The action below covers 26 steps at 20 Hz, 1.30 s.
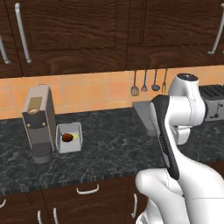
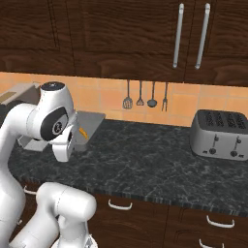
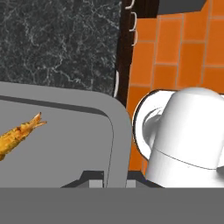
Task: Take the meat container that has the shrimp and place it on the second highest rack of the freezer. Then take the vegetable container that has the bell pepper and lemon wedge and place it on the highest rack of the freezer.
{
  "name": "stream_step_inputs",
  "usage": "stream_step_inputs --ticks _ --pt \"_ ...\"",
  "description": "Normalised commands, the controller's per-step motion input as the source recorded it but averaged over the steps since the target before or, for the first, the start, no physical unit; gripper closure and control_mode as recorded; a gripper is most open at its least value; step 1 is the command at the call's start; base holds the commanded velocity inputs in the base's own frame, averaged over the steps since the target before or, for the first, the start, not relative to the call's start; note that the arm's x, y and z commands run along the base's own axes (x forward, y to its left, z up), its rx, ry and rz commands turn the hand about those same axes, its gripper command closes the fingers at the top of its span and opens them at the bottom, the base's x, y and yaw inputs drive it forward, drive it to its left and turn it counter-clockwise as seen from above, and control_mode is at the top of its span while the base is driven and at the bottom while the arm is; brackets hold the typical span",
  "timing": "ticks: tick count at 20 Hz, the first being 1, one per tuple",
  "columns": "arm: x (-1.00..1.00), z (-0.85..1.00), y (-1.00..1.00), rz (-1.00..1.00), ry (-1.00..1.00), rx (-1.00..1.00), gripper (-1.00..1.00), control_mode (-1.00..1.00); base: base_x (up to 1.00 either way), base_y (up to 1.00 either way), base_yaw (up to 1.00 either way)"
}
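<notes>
Shrimp tray lifted, bound for the freezer's second highest rack

The end effector [image 3: 108, 177] grips the flat grey tray's [image 3: 65, 144] rim; carry it level so the small orange shrimp [image 3: 17, 134] stays put.

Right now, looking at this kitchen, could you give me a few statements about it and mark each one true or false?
1. The gripper is shut on the rim of the shrimp tray. True.
2. The shrimp lies in the tray that stands beside the coffee machine. False: that white tray holds the bell pepper and the lemon wedge.
3. The shrimp tray is lifted above the counter. True.
4. The toaster stands right next to the coffee machine. False: they sit at opposite ends of the counter.
5. Utensils hang on the tiled wall. True.
</notes>
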Motion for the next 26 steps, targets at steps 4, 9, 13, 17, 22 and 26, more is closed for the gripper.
stream_step_inputs --ticks 4,9,13,17,22,26 --pt "-0.22 0.10 0.01 0.00 0.00 0.00 1.00 -1.00 0.00 0.00 0.00" --pt "-0.04 0.00 0.00 0.00 0.00 0.00 1.00 1.00 -0.17 -0.02 0.00" --pt "0.00 0.00 0.00 0.00 0.00 0.00 1.00 1.00 -1.00 -0.23 -0.18" --pt "0.00 0.00 0.00 0.00 0.00 0.00 1.00 1.00 -0.61 -0.01 -0.71" --pt "0.00 0.00 0.00 0.00 0.00 0.00 1.00 1.00 -0.24 0.00 -0.97" --pt "0.00 0.00 0.00 0.00 0.00 0.00 1.00 1.00 -0.11 0.00 -1.00"
